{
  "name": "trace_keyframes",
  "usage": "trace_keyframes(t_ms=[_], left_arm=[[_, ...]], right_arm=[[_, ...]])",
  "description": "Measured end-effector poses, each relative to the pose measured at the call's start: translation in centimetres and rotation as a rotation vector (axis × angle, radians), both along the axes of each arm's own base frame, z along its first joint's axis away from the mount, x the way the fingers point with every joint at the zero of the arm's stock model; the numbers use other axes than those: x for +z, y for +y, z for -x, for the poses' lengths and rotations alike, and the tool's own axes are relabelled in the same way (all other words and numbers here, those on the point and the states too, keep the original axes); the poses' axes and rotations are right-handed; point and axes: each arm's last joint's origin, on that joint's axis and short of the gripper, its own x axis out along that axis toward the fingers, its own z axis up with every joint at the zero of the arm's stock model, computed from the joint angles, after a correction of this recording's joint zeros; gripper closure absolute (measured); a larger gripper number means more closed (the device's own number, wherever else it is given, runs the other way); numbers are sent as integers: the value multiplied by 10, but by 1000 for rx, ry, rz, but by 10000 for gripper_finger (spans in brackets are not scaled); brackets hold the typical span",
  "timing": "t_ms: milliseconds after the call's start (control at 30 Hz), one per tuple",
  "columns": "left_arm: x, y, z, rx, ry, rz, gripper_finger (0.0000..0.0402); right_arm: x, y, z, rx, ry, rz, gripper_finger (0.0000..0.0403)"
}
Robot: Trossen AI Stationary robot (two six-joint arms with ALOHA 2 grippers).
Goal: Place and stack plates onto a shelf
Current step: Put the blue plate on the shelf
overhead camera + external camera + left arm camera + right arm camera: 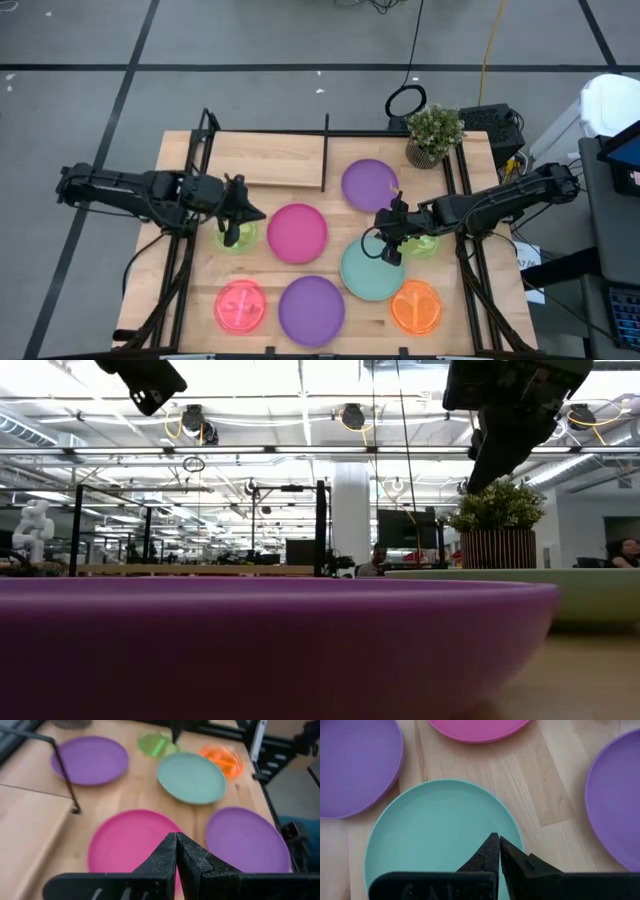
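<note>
Eight plates lie flat on the tabletop. In the high view they are the far purple plate, magenta plate, mint-green plate, near purple plate, pink-red plate, orange plate and two neon green plates. The shelf stands at the far left with nothing on it. My left gripper hovers shut over the left neon green plate, beside the magenta plate. My right gripper hovers shut over the mint-green plate. In the low view both arms are well above the table.
A potted plant stands at the far right corner. The shelf's black upright posts rise at its edges. Black frame rails run along both table sides. The near purple plate fills the low view's foreground.
</note>
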Motion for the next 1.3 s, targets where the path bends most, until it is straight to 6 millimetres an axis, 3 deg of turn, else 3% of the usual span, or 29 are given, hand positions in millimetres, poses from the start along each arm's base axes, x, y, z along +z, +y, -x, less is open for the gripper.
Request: trace_keyframes(t_ms=[567,733,967,1133,1300], left_arm=[[-45,-55,-39,-134,203,-57,387],[-59,-65,-48,-159,247,-71,387],[-69,-73,-59,-203,243,-110,387],[-68,-75,-65,-240,179,-161,387],[-64,-76,-68,-249,125,-166,387]], right_arm=[[-13,4,-8,20,46,-4,403],[-18,19,-10,110,62,-70,403],[-21,55,8,244,154,-147,396],[-26,70,28,378,265,-75,368],[-26,79,34,601,244,20,326]])
